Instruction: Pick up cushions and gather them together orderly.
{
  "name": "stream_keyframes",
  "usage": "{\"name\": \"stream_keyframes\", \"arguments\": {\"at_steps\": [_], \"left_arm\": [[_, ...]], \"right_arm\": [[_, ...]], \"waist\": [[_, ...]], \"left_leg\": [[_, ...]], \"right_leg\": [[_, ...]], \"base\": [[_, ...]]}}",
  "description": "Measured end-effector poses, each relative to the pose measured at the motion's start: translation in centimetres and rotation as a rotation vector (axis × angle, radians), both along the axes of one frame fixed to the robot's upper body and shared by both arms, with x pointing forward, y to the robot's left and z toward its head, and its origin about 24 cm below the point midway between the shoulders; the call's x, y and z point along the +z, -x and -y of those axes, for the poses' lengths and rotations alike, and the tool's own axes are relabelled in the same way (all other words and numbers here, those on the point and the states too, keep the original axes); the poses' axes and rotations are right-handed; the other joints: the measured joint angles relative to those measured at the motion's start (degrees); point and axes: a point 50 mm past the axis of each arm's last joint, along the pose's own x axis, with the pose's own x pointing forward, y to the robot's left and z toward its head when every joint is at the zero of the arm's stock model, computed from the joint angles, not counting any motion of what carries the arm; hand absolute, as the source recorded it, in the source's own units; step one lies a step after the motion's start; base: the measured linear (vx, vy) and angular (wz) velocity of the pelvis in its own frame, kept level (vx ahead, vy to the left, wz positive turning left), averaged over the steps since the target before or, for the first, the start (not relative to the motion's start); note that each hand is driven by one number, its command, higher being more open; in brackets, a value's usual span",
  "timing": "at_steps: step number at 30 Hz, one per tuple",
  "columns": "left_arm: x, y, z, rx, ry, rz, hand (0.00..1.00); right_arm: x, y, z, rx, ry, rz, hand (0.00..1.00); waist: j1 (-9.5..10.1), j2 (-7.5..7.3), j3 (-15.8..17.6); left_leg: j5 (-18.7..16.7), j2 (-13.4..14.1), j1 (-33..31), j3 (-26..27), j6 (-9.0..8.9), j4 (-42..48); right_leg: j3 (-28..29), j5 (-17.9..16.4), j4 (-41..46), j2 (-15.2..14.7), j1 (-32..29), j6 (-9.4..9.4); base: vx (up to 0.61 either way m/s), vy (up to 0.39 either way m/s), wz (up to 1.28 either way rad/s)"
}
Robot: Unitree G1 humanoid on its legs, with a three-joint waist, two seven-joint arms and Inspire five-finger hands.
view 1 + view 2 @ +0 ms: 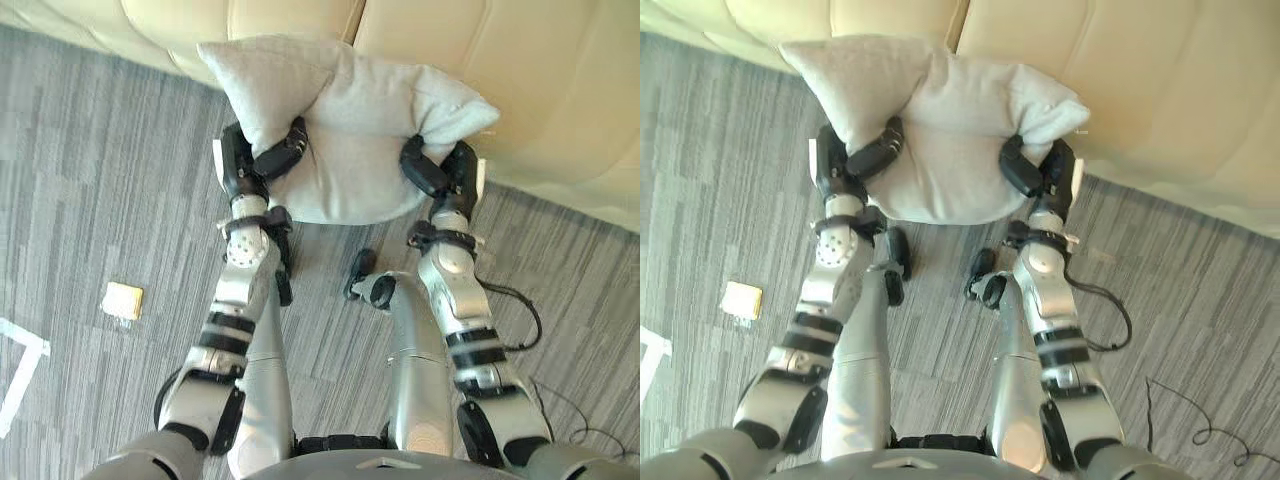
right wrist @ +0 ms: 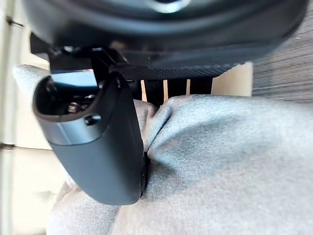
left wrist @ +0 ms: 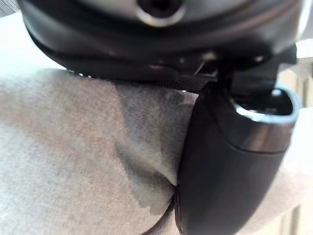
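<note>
Both arms reach forward side by side, elbows slightly bent, with the left hand [image 1: 240, 165] and right hand [image 1: 452, 172] level, each dark thumb curled over and pinching the cushion [image 1: 350, 120] from its own side.

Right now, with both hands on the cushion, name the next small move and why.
Probably carry the grey cushion forward and lower it onto the cream sofa: the left hand and right hand each pinch a side, and it hangs partly over the carpet at the sofa's front.

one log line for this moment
object: grey cushion | left hand: gripping it | right hand: gripping it | ahead: cream sofa
</note>
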Motion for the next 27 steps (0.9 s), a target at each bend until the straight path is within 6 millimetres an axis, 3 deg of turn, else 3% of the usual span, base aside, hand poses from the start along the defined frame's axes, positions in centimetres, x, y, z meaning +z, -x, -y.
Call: {"name": "stream_keyframes", "arguments": {"at_steps": [3, 7, 8, 11, 13, 17, 19, 21, 22, 24, 26, 27], "left_arm": [[-1.9, 2.3, 0.5, -0.038, 0.007, -0.031, 0.00], [-4.6, 4.4, 0.3, -0.048, -0.014, -0.104, 0.00], [-5.7, 5.4, 0.0, -0.051, -0.014, -0.138, 0.00], [-7.7, 6.9, -0.6, -0.038, -0.015, -0.212, 0.00], [-9.2, 8.2, -0.8, -0.045, -0.017, -0.271, 0.00], [-10.7, 9.4, -0.7, -0.073, -0.034, -0.334, 0.00], [-12.0, 10.0, -0.9, -0.076, -0.039, -0.393, 0.00], [-12.8, 11.0, -1.0, -0.080, -0.035, -0.429, 0.00], [-13.1, 11.3, -0.8, -0.087, -0.031, -0.443, 0.00], [-13.4, 11.7, -0.4, -0.109, -0.030, -0.459, 0.00], [-13.6, 11.8, -0.4, -0.112, -0.029, -0.467, 0.00], [-13.8, 12.1, -0.4, -0.115, -0.029, -0.479, 0.00]], "right_arm": [[-1.6, 3.1, 0.8, -0.028, 0.024, -0.022, 0.00], [-3.7, 5.8, 1.2, -0.023, 0.042, -0.084, 0.00], [-4.7, 6.7, 1.4, -0.014, 0.054, -0.119, 0.00], [-6.2, 7.8, 1.3, 0.019, 0.073, -0.184, 0.00], [-7.3, 8.5, 1.5, 0.037, 0.097, -0.236, 0.00], [-8.8, 9.3, 1.9, 0.033, 0.117, -0.305, 0.00], [-9.9, 10.0, 2.0, 0.040, 0.136, -0.355, 0.00], [-10.3, 10.6, 2.0, 0.047, 0.139, -0.377, 0.00], [-10.4, 10.7, 2.2, 0.045, 0.143, -0.382, 0.00], [-10.3, 10.6, 2.5, 0.034, 0.146, -0.379, 0.00], [-10.2, 10.6, 2.6, 0.034, 0.152, -0.380, 0.00], [-10.2, 10.6, 2.7, 0.034, 0.161, -0.382, 0.00]], "waist": [[0.04, -1.12, -2.0], [-0.07, -1.38, -6.4], [-0.23, -1.35, -9.1], [-0.35, -0.93, -12.4], [-0.82, 0.24, -14.6], [-1.08, 1.10, -15.6], [-0.91, 1.14, -15.6], [-0.80, 1.84, -16.0], [-0.72, 2.24, -16.3], [-0.27, 2.54, -16.8], [-0.02, 2.61, -16.9], [0.45, 2.78, -17.1]], "left_leg": [[-0.2, 0.1, 9.8, 1.0, -0.40, -4.4], [-0.4, 0.5, 18.6, 2.4, -1.01, -9.7], [-0.3, 0.6, 21.6, 3.2, -1.41, -12.0], [0.7, 0.5, 28.2, 5.0, -2.41, -17.9], [1.4, 0.7, 32.1, 5.9, -2.96, -21.9], [1.3, 1.8, 34.7, 5.9, -2.91, -20.6], [0.8, 3.6, 33.5, 5.3, -2.07, -10.1], [1.7, 5.2, 30.5, 3.1, -0.64, 1.3], [-0.4, 5.6, 27.9, 1.7, -1.40, 6.3], [-5.9, 2.8, 24.7, 0.5, -1.66, 5.1], [-6.7, 0.6, 24.4, 0.1, -1.76, -0.6], [-6.1, -1.9, 24.2, -0.7, -2.12, -9.9]], "right_leg": [[-0.1, 0.2, -4.9, 1.1, 9.4, 0.40], [0.2, 0.6, -10.6, 2.6, 17.7, 1.08], [0.7, 0.7, -12.7, 3.2, 20.0, 1.26], [1.9, 1.3, -17.0, 4.6, 24.5, 1.40], [2.2, 2.1, -20.8, 5.9, 28.0, 1.12], [2.4, 2.1, -23.2, 7.3, 32.3, 1.09], [3.3, 1.9, -24.2, 8.1, 36.3, 0.86], [4.5, 0.8, -25.4, 9.2, 39.6, -0.80], [5.4, 0.0, -25.4, 9.7, 40.2, -1.54], [8.2, -1.1, -25.4, 9.9, 40.3, -2.80], [9.3, -1.1, -26.3, 9.8, 41.0, -2.74], [10.5, -0.9, -28.0, 9.7, 42.4, -1.38]], "base": [[0.16, -0.043, -0.08], [0.16, -0.027, -0.16], [0.13, -0.029, -0.16], [0.17, -0.053, -0.27], [0.20, -0.051, -0.21], [0.14, -0.075, -0.12], [0.13, -0.118, -0.35], [0.10, -0.057, -0.42], [0.10, 0.023, -0.45], [0.14, 0.052, -0.56], [0.20, 0.094, -0.44], [0.24, 0.128, -0.47]]}}
